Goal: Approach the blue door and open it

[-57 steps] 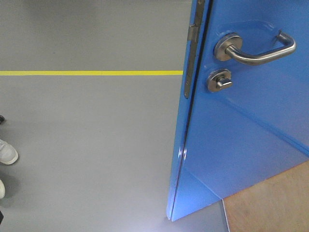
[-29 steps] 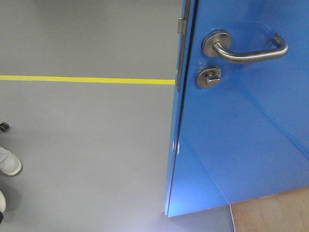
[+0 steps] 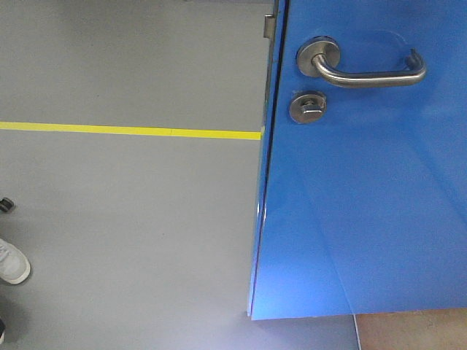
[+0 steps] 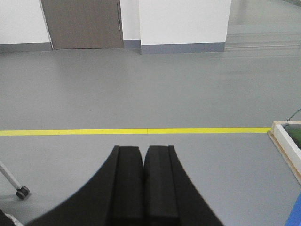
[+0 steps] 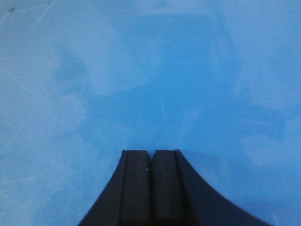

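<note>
Facing blue door point(image 3: 365, 204), shoe point(image 3: 11, 261) left, yellow line point(image 3: 131, 130)

Grey smooth floor point(image 3: 131, 219), soft glare patches. Yellow tape line point(image 3: 131, 130) runs straight across it. Far side: white walls point(image 4: 183, 21) with grey skirting, brown-grey door point(image 4: 82, 23). White shoe point(image 3: 11, 262) at left edge. Small caster wheel point(image 4: 21, 192) on floor.
</note>
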Controlling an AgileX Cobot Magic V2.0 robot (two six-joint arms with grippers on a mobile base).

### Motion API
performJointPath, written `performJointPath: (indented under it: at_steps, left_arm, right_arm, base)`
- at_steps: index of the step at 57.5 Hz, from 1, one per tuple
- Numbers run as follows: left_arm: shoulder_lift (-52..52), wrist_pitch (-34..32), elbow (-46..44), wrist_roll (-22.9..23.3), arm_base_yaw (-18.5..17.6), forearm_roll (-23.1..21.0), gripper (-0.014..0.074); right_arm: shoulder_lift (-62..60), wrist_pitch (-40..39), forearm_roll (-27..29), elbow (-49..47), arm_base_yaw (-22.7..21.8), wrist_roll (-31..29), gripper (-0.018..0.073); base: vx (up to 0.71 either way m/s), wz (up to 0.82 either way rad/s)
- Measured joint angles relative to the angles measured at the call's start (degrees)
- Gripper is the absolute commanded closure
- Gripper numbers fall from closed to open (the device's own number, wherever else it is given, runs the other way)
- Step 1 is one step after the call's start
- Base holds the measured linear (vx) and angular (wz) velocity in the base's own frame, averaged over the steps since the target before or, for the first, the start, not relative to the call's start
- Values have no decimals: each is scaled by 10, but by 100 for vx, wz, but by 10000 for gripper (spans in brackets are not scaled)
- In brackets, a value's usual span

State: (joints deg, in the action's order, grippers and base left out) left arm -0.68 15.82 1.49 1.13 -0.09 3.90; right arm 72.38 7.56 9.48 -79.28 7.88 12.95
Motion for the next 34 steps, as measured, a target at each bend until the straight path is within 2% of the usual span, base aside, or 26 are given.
performJointPath:
  at_steps: [34]
  left_arm:
    - [0, 0, 0, 0, 0, 0, 524]
  right_arm:
    - [1, 3, 0, 1, 0, 0, 547]
  base:
    - [14, -5]
